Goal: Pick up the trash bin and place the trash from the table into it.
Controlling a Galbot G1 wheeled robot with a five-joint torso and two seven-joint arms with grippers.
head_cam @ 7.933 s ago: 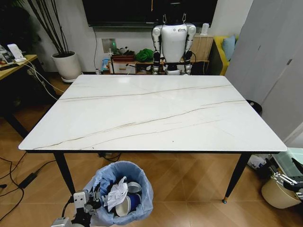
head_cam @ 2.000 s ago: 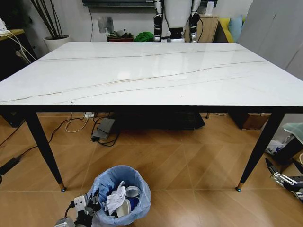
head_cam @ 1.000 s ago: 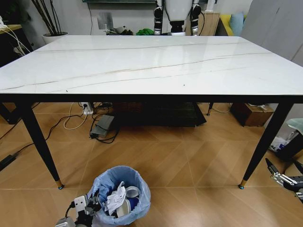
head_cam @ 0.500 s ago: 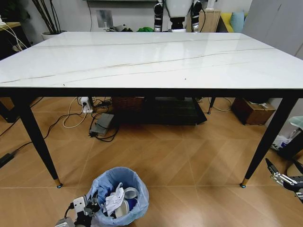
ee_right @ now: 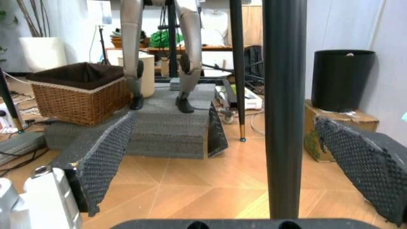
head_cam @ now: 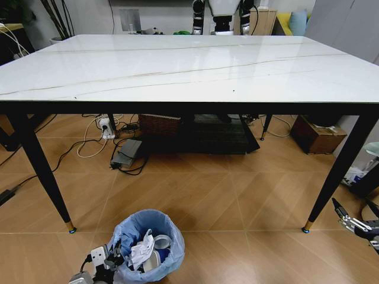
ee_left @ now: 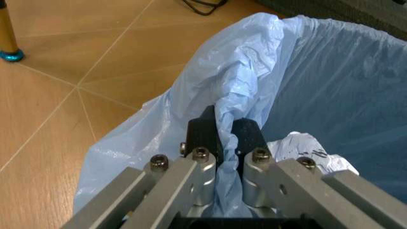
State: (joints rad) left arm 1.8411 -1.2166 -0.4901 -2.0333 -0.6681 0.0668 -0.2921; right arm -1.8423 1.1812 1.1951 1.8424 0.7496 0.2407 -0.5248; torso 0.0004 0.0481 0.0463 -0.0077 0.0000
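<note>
Bin gripped at its bag rim, nearly down on the floor

The trash bin (head_cam: 146, 245) hangs just above the floor short of the table (head_cam: 177, 65)'s near edge, by its near-left leg. The left gripper (ee_left: 224, 138) is clamped on the soft, crinkly liner at the rim, a light but slippery hold; the stiffer wall beneath would probably serve better. Inside: crumpled white tissues (head_cam: 141, 251), a paper cup (head_cam: 155, 258). The right gripper (ee_right: 235, 157) hangs spread wide, empty, near the table's near-right leg.

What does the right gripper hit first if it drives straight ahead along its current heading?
Probably the slim black table leg: it stands upright right between the open padded fingers of the right gripper, ahead of them. How far is unclear. Behind it lie bare wood floor and a grey foam block.
</note>
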